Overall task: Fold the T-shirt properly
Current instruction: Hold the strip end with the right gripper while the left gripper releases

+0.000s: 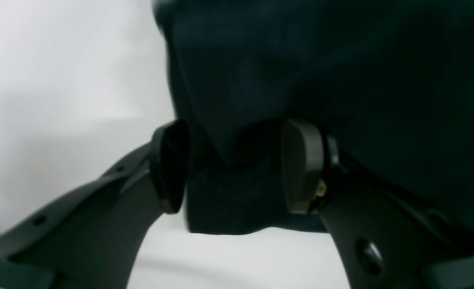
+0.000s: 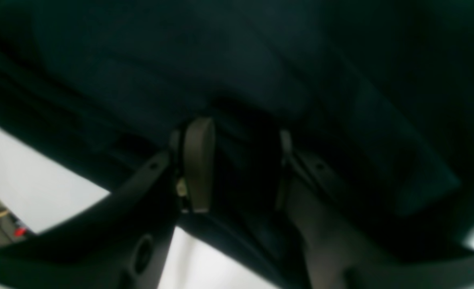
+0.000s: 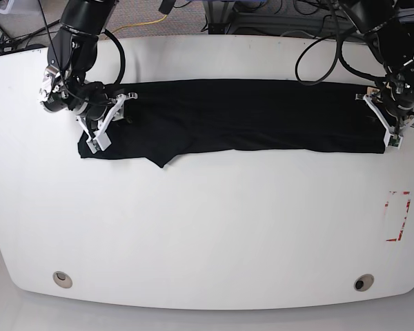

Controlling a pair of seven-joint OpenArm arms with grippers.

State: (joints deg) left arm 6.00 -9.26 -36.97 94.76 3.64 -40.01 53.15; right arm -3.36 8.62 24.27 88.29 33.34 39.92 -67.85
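1. Fingers (image 1: 301,168) of the left gripper (image 1: 232,168) stand partly apart in the left wrist view, both pads hovering above the T-shirt (image 1: 321,72); the gap is empty, and neither pad touches the cloth.
2. Black fabric lies below and beyond those pads and covers most of the upper part of that view, with the white table (image 1: 60,80) showing to the left and below.
3. On the other arm, the fingers (image 2: 198,164) of the right gripper (image 2: 241,164) also stand partly apart, and dark cloth of the T-shirt (image 2: 220,60) shows around them. That view is dim and blurred, so whether the pads actually pinch the cloth cannot be told.
4. Seen from the base camera, the T-shirt (image 3: 241,114) lies on the table (image 3: 207,227) as a long, narrow black band running across the far half, from one arm to the other.
5. Its near edge is mostly straight, except for a small pointed flap that juts toward the camera near the band's left end.
6. At the band's right end in that view hovers the left gripper (image 3: 390,124), right over the short edge of the cloth.
7. At the band's left end, the right gripper (image 3: 107,117) is over the fabric, its white finger frames spread over the black cloth.
8. Near the table's right edge, well apart from the shirt, is a red rectangular marking (image 3: 399,216).
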